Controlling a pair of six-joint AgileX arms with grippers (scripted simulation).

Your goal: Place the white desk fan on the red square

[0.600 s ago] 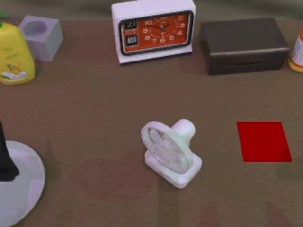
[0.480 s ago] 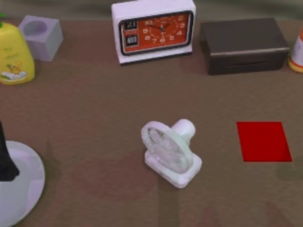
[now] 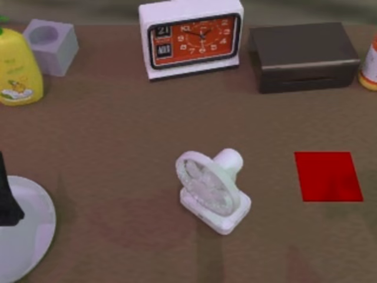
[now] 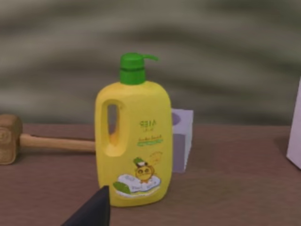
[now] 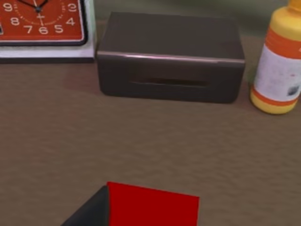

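1. Brown and faintly mottled, the table [image 3: 118, 147] filled the scene from edge to edge, with a blurred grey-green backdrop behind its far edge.
2. Near the middle of the surface stood the white desk fan [image 3: 212, 191], upright on its base, nothing touching it.
3. Well apart from it, by the right edge, lay the red square [image 3: 327, 176], flat and bare.
4. Along the far edge sat a yellow bottle [image 3: 17, 71], a pale lilac block [image 3: 52, 44], a white clock [image 3: 191, 38], a dark box [image 3: 303, 56] and an orange-and-white bottle [image 3: 370, 62].
5. A wooden mallet [image 4: 28, 140] lay beside the yellow bottle.
6. At the near left corner the left arm [image 3: 7, 197] stood over a white disc [image 3: 29, 233].
7. Only a dark tip of each gripper showed in the wrist views, so I could not tell whether either was parted or clenched.
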